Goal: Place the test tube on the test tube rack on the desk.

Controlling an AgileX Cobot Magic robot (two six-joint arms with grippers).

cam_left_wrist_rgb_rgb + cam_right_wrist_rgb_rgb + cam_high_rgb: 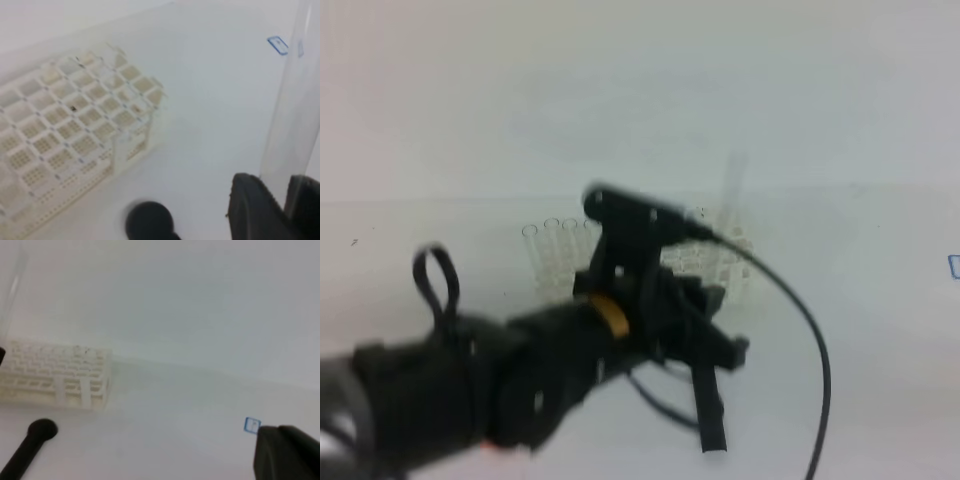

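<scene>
The left gripper (pixel 280 207) pinches the test tube (pixel 292 100) upright, just beside the test tube rack (pixel 75 135); a skewed descent could catch its rounded end on the grid

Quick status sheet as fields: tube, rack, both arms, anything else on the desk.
test tube: clear, held upright, lower end between the left gripper's fingers
left gripper: shut on the tube, off to one side of the rack
test tube rack: white grid on the desk; holes seen from the left wrist are empty; other clear tubes stand at its left end
right gripper: only a dark edge visible, state unclear
other: small blue-outlined mark on the desk
</scene>
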